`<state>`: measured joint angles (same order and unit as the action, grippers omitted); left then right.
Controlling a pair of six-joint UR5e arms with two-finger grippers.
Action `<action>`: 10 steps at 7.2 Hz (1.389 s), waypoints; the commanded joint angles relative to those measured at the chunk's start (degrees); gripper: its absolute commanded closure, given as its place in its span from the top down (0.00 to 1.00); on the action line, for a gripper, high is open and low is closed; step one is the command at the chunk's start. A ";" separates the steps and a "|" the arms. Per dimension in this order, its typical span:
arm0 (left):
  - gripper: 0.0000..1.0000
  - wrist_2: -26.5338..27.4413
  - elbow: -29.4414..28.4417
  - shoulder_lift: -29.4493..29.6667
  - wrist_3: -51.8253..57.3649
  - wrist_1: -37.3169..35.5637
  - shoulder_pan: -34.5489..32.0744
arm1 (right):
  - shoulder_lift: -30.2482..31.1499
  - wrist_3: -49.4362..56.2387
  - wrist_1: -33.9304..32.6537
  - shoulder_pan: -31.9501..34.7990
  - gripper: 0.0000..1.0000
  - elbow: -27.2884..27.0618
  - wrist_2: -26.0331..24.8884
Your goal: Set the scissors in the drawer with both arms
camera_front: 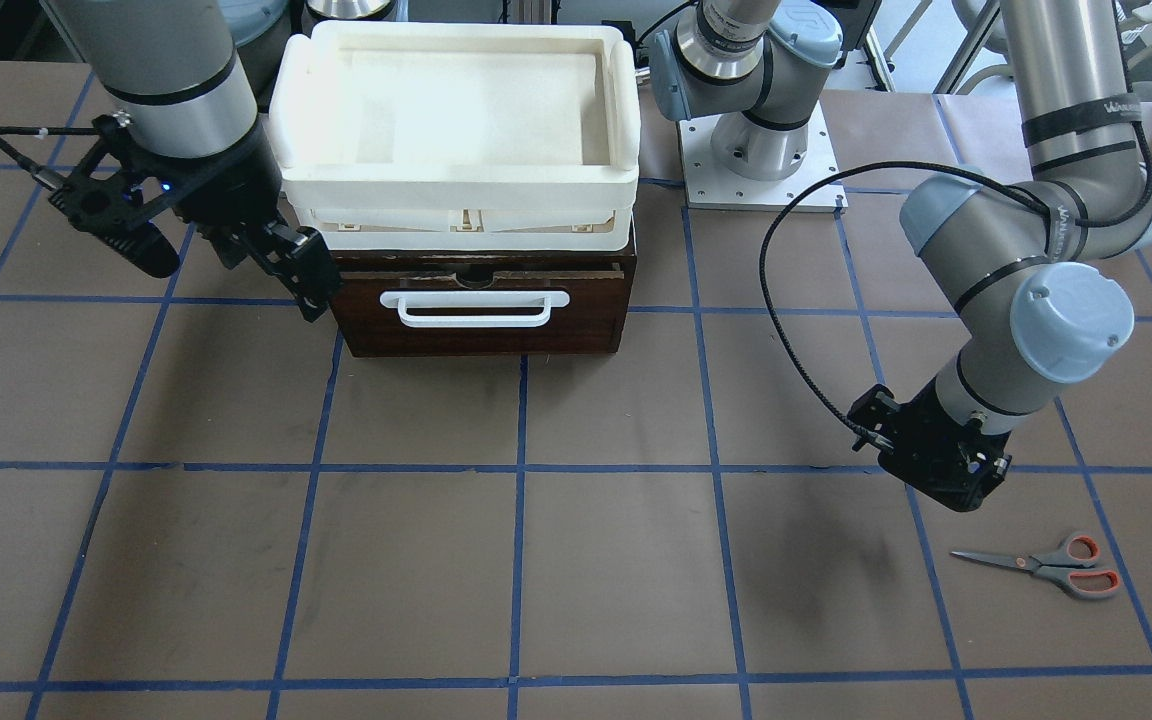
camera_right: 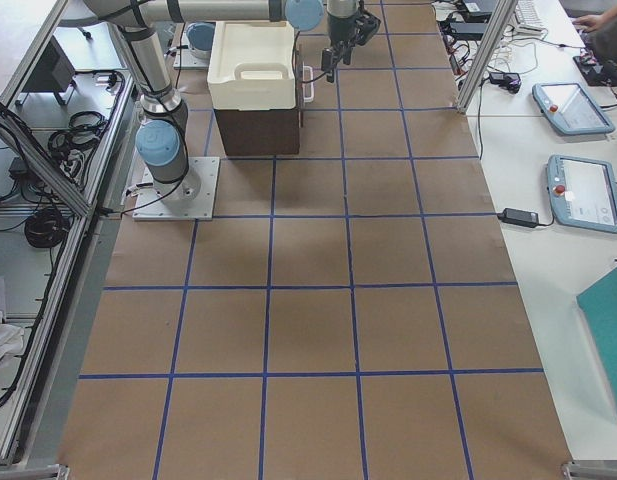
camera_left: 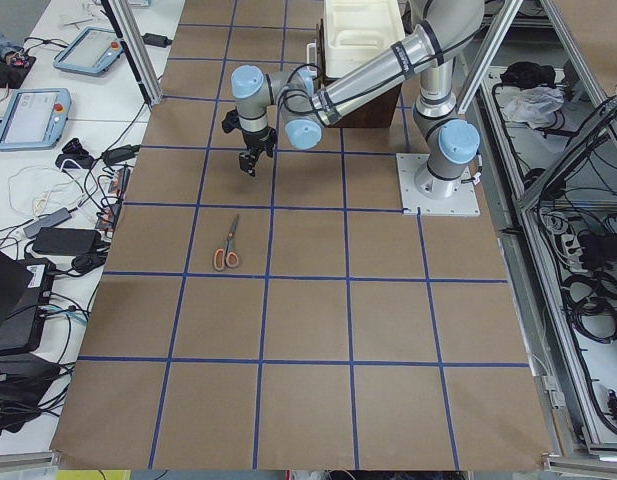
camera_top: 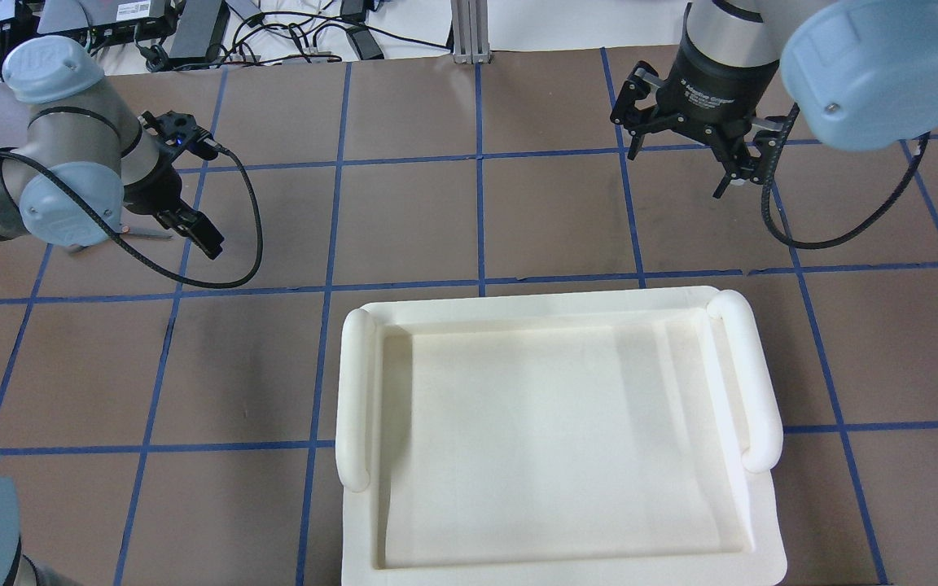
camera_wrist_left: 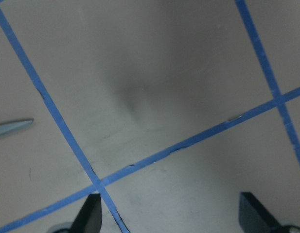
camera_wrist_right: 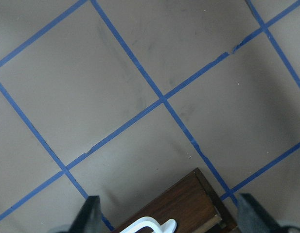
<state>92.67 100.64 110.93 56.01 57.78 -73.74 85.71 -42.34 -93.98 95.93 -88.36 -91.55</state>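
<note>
Orange-red loops and grey blades: one pair of scissors (camera_front: 1041, 566) lies flat on the brown-papered table (camera_front: 416, 570), out on my left side and well apart from the drawer. Its long axis runs along the table's length. The closed blades point toward the table's middle and the handles toward its left end. My left claw (camera_front: 944, 488) hangs above the paper near the blade tip, not touching it, with its fingers spread wide and holding nothing. The one dark brown drawer (camera_front: 481, 335) is shut, with one white bar handle (camera_front: 474, 308) on its front and one cream-white tray (camera_front: 456, 190) stacked on top. My right claw (camera_front: 231, 270) hovers at the drawer's front corner on my right side, equally wide and empty.
</note>
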 commanded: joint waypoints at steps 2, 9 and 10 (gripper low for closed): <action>1.00 -0.57 -3.94 7.18 33.71 -3.55 11.30 | -4.40 -14.84 -2.34 6.62 1.00 -0.06 -0.65; 1.00 -0.83 -16.96 17.82 67.83 -3.20 13.27 | -12.23 -38.77 -4.72 13.05 1.00 -0.06 0.14; 1.00 -0.83 -16.88 18.00 67.75 -3.28 13.09 | -12.84 -40.35 -4.72 13.05 1.00 -0.06 0.32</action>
<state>91.87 84.12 128.24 123.62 54.53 -60.50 73.72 -80.28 -98.73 108.74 -88.42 -91.39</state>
